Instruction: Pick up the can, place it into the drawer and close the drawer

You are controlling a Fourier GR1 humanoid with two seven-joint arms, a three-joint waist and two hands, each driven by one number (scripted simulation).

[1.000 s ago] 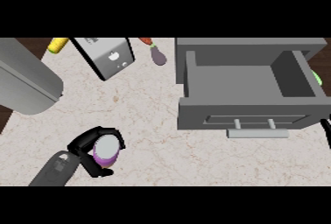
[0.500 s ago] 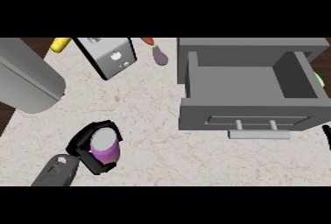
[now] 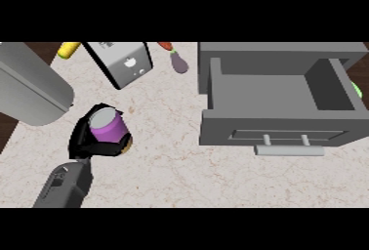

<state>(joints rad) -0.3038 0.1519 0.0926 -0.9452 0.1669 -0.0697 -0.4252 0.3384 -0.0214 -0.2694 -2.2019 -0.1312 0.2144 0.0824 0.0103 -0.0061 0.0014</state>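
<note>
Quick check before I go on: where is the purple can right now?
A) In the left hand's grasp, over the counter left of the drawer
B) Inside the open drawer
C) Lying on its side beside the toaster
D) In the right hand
A: the left hand has its fingers curled round the purple can, which sits left of the open drawer; the drawer's inside shows no can.
</note>
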